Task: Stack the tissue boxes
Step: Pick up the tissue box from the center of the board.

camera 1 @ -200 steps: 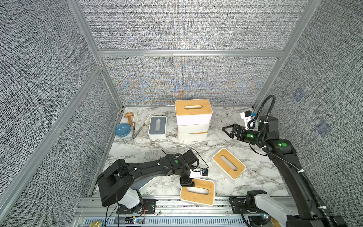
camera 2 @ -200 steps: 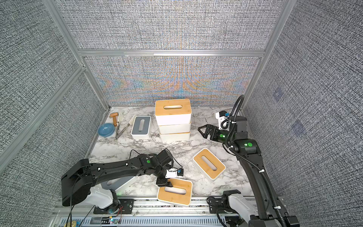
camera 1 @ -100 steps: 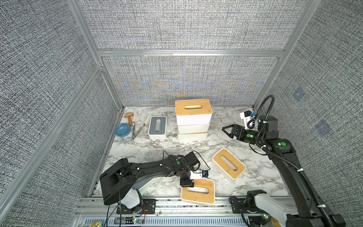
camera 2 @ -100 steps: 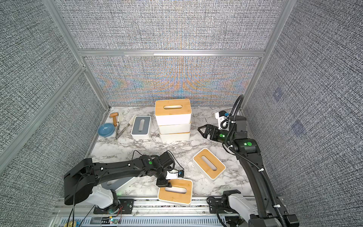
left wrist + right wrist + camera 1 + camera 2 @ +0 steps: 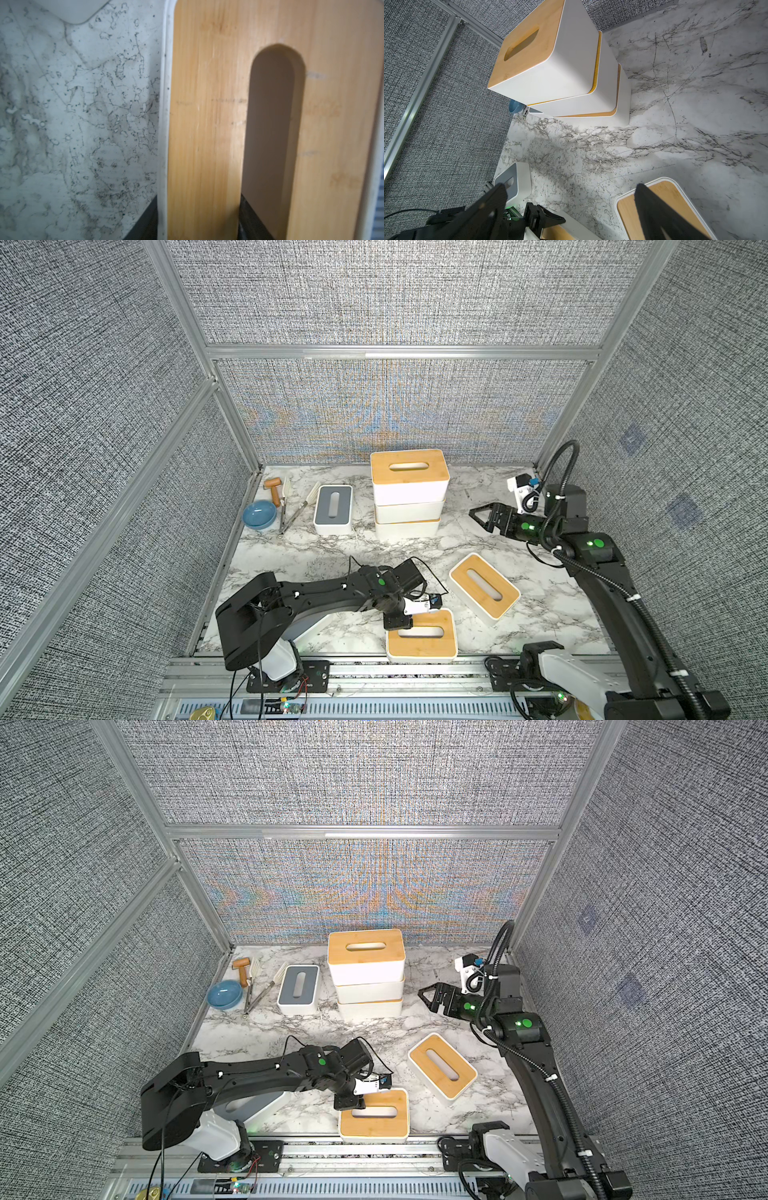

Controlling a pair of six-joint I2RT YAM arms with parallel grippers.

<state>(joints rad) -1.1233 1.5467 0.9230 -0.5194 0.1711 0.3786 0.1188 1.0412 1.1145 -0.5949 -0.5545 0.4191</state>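
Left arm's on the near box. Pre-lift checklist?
1. left gripper shut on near box: ok, one finger in the slot, one outside the wall.
2. Grip centred: not ok, it sits at one end of the lid; the box may tilt.
3. stack top bare: ok, three high.
4. right gripper out of the way: ok, open, empty, beside the stack.
5. angled box off the path: ok, lies apart.
6. Lid fixed to box: cannot tell.

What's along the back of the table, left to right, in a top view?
blue bowl → grey-lidded tissue box → three-box stack → right pincer, open and off the table
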